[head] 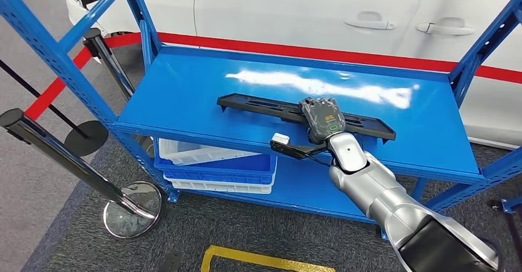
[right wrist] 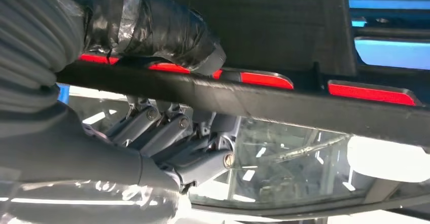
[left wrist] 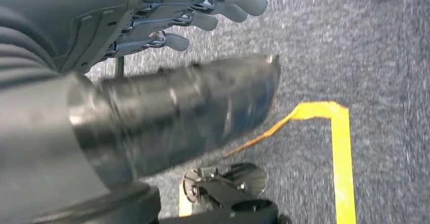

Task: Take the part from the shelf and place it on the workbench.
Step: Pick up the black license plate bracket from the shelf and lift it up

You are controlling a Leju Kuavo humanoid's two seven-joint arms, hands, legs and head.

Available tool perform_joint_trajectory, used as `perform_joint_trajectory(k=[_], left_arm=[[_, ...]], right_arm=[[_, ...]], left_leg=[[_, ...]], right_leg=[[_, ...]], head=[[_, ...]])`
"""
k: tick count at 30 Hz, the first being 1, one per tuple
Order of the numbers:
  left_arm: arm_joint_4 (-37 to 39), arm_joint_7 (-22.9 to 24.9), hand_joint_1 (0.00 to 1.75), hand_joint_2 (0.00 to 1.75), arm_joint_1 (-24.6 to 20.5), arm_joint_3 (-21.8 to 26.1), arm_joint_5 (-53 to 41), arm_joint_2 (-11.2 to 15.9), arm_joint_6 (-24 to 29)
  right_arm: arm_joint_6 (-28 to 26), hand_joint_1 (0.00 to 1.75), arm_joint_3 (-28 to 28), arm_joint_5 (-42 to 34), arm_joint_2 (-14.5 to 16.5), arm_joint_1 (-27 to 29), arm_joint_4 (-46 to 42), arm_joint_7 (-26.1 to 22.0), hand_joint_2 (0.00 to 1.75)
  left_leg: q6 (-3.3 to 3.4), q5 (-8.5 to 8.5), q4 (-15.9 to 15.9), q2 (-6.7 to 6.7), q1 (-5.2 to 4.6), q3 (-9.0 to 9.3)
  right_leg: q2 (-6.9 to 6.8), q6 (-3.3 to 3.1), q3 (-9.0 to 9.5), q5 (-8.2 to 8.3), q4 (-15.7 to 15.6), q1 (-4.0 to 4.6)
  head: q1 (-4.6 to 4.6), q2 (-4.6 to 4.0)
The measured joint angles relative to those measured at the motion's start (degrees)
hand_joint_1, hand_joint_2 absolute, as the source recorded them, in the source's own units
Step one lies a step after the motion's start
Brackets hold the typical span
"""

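Observation:
A long black part (head: 258,107) is held lengthwise above the upper blue shelf (head: 184,93). My right hand (head: 322,119) sits over its right half, near the shelf's front edge. In the right wrist view the taped thumb (right wrist: 152,31) wraps over the part's black bar (right wrist: 314,105), whose slots show the red barrier belt behind, and the fingers (right wrist: 172,133) curl beneath it, so the hand grips the part. My left hand (left wrist: 192,11) hangs over grey carpet, fingers apart and holding nothing.
White and blue bins (head: 215,164) are stacked on the lower shelf. Blue uprights (head: 55,50) frame the rack. A chrome stanchion base (head: 132,207) stands at the front left. A white car (head: 308,7) is behind the rack. Yellow floor tape (head: 265,261) lies in front.

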Motion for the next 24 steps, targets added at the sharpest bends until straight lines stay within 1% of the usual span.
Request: perform_joint_trajectory(k=[1,2,3,4,5,6,7,8,9,10,12,13,14,15,16,17,18,19,20,21,22,23,24], left_arm=[[0.0,-0.1,0.00,1.75,0.0,-0.2,-0.1,0.1,0.5],[0.0,-0.3,0.00,1.75,-0.1,-0.3,-0.1,0.1,0.9],[0.0,-0.8,0.00,1.75,-0.2,-0.4,0.1,0.2,1.3],[0.0,-1.4,0.00,1.75,-0.2,-0.5,0.6,0.2,1.7],[0.0,-2.2,0.00,1.75,-0.2,-0.6,1.3,0.2,2.1],[0.0,-3.1,0.00,1.75,-0.2,-0.6,2.2,0.3,2.6],[0.0,-4.1,0.00,1.75,-0.2,-0.6,3.2,0.3,3.0],[0.0,-5.1,0.00,1.75,-0.1,-0.5,4.1,0.3,3.4],[0.0,-6.0,0.00,1.75,-0.2,-0.5,4.8,0.3,3.7],[0.0,-6.7,0.00,1.75,-0.2,-0.4,5.4,0.3,3.9],[0.0,-7.7,0.00,1.75,-0.3,-0.3,6.0,0.4,4.3],[0.0,-7.8,0.00,1.75,-0.3,-0.3,6.2,0.4,4.5],[0.0,-8.0,0.00,1.75,-0.3,-0.2,6.4,0.4,4.7],[0.0,-8.0,0.00,1.75,-0.2,-0.2,6.5,0.4,4.8],[0.0,-8.1,0.00,1.75,-0.2,-0.1,6.6,0.4,4.9],[0.0,-8.1,0.00,1.75,-0.2,0.0,6.6,0.5,5.0],[0.0,-8.1,0.00,1.75,-0.2,0.1,6.6,0.5,5.0],[0.0,-8.1,0.00,1.75,-0.2,0.2,6.6,0.5,5.0],[0.0,-8.1,0.00,1.75,-0.3,0.3,6.7,0.5,5.0],[0.0,-7.9,0.00,1.75,-0.2,0.4,6.8,0.5,5.0],[0.0,-7.6,0.00,1.75,-0.2,0.5,6.9,0.5,4.9],[0.0,-7.3,0.00,1.75,-0.1,0.6,7.1,0.5,4.7],[0.0,-7.0,0.00,1.75,0.0,0.7,7.4,0.5,4.3]], right_arm=[[-0.6,1.75,-0.4,0.3,-0.1,0.1,-0.7,-0.4,1.75],[-1.1,1.75,-0.7,0.5,-0.2,0.2,-1.4,-0.6,1.75],[-1.6,1.75,-1.0,0.7,-0.3,0.2,-2.1,-0.8,1.75],[-1.9,1.75,-1.3,0.9,-0.4,0.2,-2.8,-0.8,1.75],[-2.3,1.75,-1.6,1.2,-0.5,0.2,-3.6,-0.9,1.75],[-2.5,1.75,-1.8,1.5,-0.7,0.3,-4.4,-0.8,1.75],[-2.6,1.75,-2.0,2.0,-0.9,0.4,-5.4,-0.8,1.75],[-2.7,1.75,-2.3,2.5,-1.2,0.6,-6.6,-0.8,1.75],[-2.7,1.75,-2.6,3.0,-1.6,0.8,-7.9,-0.8,1.75],[-2.8,1.75,-2.9,3.5,-2.0,0.9,-9.4,-0.7,1.75],[-3.0,1.75,-3.5,4.2,-2.6,1.3,-12.0,-0.4,1.75],[-3.2,1.75,-3.7,4.4,-2.8,1.6,-13.1,-0.3,1.75],[-3.3,1.75,-3.9,4.6,-3.0,2.0,-14.2,-0.2,1.75],[-3.4,1.75,-4.2,4.7,-3.3,2.3,-15.4,-0.3,1.75],[-3.4,1.75,-4.4,4.8,-3.5,2.4,-16.5,-0.3,1.75],[-3.5,1.75,-4.8,4.8,-3.7,2.5,-17.5,-0.3,1.75],[-3.6,1.75,-5.2,4.8,-3.8,2.5,-18.4,-0.3,1.75],[-3.7,1.75,-5.5,4.8,-3.9,2.5,-19.3,-0.2,1.75],[-3.8,1.75,-5.8,4.8,-3.9,2.6,-20.1,-0.2,1.75],[-4.1,1.75,-6.1,4.9,-4.0,2.7,-20.9,-0.2,1.75],[-4.3,1.75,-6.4,4.9,-4.1,3.0,-21.8,-0.2,1.75],[-4.6,1.75,-6.8,4.9,-4.2,3.2,-22.9,-0.1,1.75],[-4.9,1.75,-7.3,4.6,-4.3,3.5,-24.2,0.1,1.75]], left_leg=[[0.03,2.17,-3.5,0.00,0.10,1.54],[0.15,3.84,-7.1,-0.02,0.09,3.33],[0.34,4.85,-10.4,-0.06,0.00,4.87],[0.59,5.14,-12.3,-0.09,-0.14,5.76],[0.85,4.84,-13.1,-0.13,-0.32,6.11],[1.16,4.73,-13.5,-0.15,-0.43,6.17],[1.52,4.80,-13.7,-0.13,-0.34,6.30],[1.88,4.88,-14.2,-0.12,-0.26,6.59],[2.25,4.95,-14.5,-0.10,-0.16,6.89],[2.56,4.96,-14.8,-0.07,-0.08,7.18],[2.96,4.74,-14.8,-0.03,-0.17,7.40],[3.05,4.62,-14.7,-0.04,-0.18,7.49],[3.07,4.48,-14.6,-0.08,-0.15,7.59],[2.99,4.28,-14.4,-0.17,-0.09,7.68],[2.79,3.98,-14.1,-0.28,-0.01,7.75],[2.50,3.62,-13.7,-0.38,0.06,7.73],[2.15,3.24,-13.1,-0.46,0.00,7.56],[1.79,3.01,-12.7,-0.50,-0.07,7.35],[1.52,2.90,-12.4,-0.53,-0.15,7.15],[1.24,2.92,-12.3,-0.53,-0.17,7.04],[0.99,2.88,-12.5,-0.52,-0.08,6.98],[0.75,2.53,-12.1,-0.46,0.02,6.83],[0.47,1.73,-11.0,-0.39,0.09,6.35]], right_leg=[[0.10,0.11,0.10,-0.16,0.1,-0.04],[0.20,0.29,0.15,-0.34,0.2,-0.02],[0.29,0.52,0.08,-0.51,0.3,0.02],[0.34,0.80,-0.04,-0.60,0.4,0.05],[0.37,1.07,-0.18,-0.63,0.4,0.05],[0.38,1.36,-0.25,-0.64,0.3,0.01],[0.34,1.66,-0.28,-0.79,0.3,-0.05],[0.31,1.90,-0.41,-1.25,0.7,-0.08],[0.29,2.08,-1.05,-2.23,2.2,-0.07],[0.28,2.18,-2.33,-3.68,5.0,-0.08],[0.28,2.32,-6.28,-6.71,12.8,-0.19],[0.26,2.44,-7.98,-7.30,15.6,-0.31],[0.25,2.57,-8.86,-6.87,16.7,-0.49],[0.23,2.70,-8.63,-5.30,15.4,-0.70],[0.19,2.85,-7.43,-2.97,12.1,-0.94],[0.16,2.97,-5.93,-1.13,8.5,-1.13],[0.15,3.00,-4.53,0.14,5.2,-1.16],[0.18,2.93,-3.68,0.64,3.2,-1.13],[0.23,2.75,-3.42,0.44,2.5,-0.99],[0.30,2.45,-3.38,0.44,2.3,-0.80],[0.35,2.08,-3.38,0.55,2.4,-0.80],[0.37,1.73,-3.31,0.65,2.2,-0.80],[0.39,1.38,-3.21,0.74,2.1,-0.85]], head=[[-0.01,0.00],[0.01,0.00],[0.02,0.00],[0.03,0.00],[0.05,0.00],[0.04,0.00],[0.06,0.00],[0.09,0.00],[0.16,0.00],[0.26,0.00],[0.40,0.00],[0.42,0.00],[0.43,0.00],[0.44,0.00],[0.45,0.00],[0.44,0.00],[0.45,0.00],[0.42,0.00],[0.40,0.00],[0.37,0.00],[0.34,0.00],[0.31,0.00],[0.19,0.00]])
